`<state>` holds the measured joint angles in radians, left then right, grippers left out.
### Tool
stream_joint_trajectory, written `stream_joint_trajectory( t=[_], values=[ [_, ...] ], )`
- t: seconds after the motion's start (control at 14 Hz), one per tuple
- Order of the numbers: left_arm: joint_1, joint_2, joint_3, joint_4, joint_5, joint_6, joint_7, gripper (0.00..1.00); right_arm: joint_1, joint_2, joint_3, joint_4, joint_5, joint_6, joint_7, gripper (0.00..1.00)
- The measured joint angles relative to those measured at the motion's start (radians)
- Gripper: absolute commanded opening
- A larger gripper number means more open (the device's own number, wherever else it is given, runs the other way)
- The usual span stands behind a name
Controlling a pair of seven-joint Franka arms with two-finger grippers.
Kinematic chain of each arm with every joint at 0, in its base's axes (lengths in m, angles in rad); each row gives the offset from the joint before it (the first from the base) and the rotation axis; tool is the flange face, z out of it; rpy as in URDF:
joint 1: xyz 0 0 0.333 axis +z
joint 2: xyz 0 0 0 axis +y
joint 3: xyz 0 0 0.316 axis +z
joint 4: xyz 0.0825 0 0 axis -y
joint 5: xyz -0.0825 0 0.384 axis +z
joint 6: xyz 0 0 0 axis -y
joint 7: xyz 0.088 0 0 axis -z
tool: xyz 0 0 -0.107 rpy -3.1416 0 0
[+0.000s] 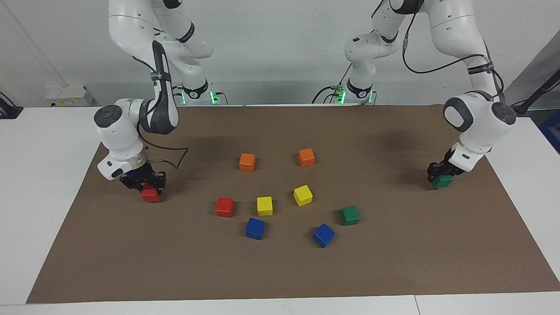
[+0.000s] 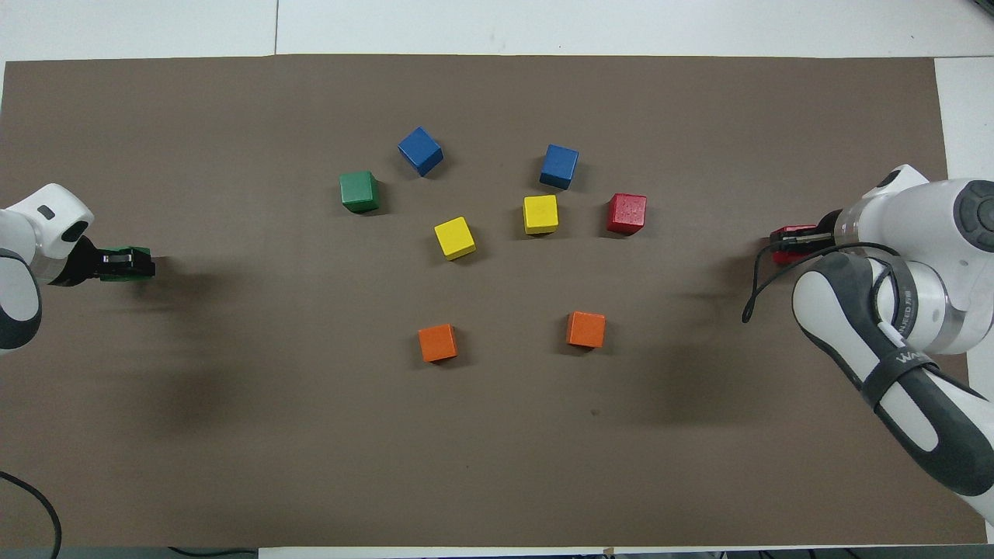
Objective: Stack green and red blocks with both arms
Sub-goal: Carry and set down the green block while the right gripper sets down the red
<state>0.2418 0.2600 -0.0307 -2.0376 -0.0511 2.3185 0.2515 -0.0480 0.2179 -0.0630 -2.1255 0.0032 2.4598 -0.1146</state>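
Note:
My right gripper is shut on a red block and holds it low, at or just above the brown mat, toward the right arm's end of the table. It also shows in the overhead view. My left gripper is shut on a green block, low over the mat toward the left arm's end. It also shows in the overhead view. A second red block and a second green block lie free on the mat among the middle cubes.
Two orange cubes lie nearest the robots. Two yellow cubes sit between the free red and green blocks. Two blue cubes lie farthest from the robots.

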Motion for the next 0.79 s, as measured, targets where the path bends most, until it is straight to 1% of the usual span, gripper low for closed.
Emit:
stream_joint_trajectory(
  t=[0.64,0.71,0.79],
  values=[
    [0.0,0.032,0.0,0.0,0.0,0.041,0.003,0.0,-0.007,0.004,0.0,-0.021,0.0,0.053,0.0,0.02],
    [0.0,0.033,0.0,0.0,0.0,0.041,0.003,0.48,-0.007,0.004,0.0,-0.022,0.0,0.054,0.0,0.02],
    [0.0,0.033,0.0,0.0,0.0,0.041,0.004,0.99,-0.008,0.005,0.0,-0.024,0.0,0.054,0.0,0.02]
  ],
)
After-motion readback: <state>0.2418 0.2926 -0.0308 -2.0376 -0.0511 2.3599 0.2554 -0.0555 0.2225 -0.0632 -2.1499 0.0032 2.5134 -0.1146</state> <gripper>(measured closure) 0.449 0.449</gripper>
